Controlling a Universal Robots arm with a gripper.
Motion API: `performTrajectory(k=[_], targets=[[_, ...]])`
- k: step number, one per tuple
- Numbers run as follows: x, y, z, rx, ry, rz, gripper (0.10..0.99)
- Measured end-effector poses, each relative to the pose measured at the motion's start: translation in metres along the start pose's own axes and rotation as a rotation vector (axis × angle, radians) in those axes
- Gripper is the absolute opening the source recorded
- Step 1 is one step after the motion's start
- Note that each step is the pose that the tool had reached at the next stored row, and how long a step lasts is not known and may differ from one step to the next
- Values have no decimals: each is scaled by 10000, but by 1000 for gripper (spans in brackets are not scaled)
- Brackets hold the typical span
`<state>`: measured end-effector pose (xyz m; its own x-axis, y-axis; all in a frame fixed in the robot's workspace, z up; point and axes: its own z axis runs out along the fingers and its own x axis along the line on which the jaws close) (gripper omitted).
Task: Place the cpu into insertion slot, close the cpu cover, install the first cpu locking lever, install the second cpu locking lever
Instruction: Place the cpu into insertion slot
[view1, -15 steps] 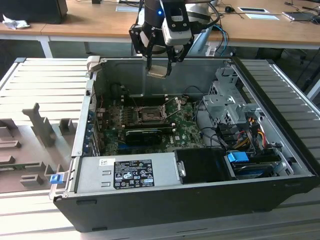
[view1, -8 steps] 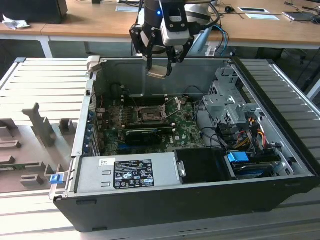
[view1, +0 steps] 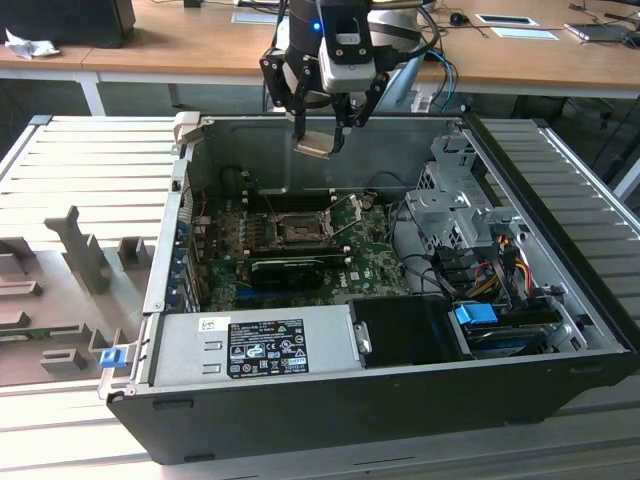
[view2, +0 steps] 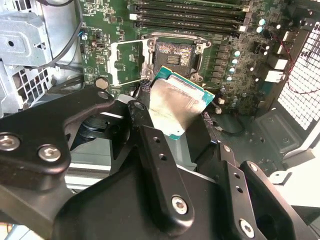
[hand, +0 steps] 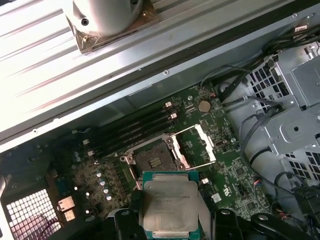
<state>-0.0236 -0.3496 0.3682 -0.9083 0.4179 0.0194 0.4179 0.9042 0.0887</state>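
Observation:
My gripper (view1: 318, 138) hangs over the open computer case, shut on the cpu (view1: 312, 149), a pale silver square chip with a green rim. In both wrist views the cpu (view2: 176, 106) (hand: 170, 206) sits between the black fingers (view2: 159, 165) (hand: 226, 221). Below it on the green board lies the insertion slot (view1: 295, 229) (view2: 175, 52) (hand: 152, 161), its dark centre bare. The cpu cover (view2: 127, 61) (hand: 199, 145) is swung open beside the slot, and thin wire levers (view1: 347, 208) stand raised by it. The chip is well above the socket and apart from it.
Long black memory slots lie just in front of the slot, with more behind it. A labelled power supply (view1: 265, 345) fills the case front, and a metal drive cage (view1: 450, 215) with cables takes the exterior view's right. Grey fixtures (view1: 80, 255) stand outside at its left.

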Motion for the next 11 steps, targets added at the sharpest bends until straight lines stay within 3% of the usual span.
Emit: performTrajectory(k=[11], targets=[[0,-1,9,-8,-39,435,529]])
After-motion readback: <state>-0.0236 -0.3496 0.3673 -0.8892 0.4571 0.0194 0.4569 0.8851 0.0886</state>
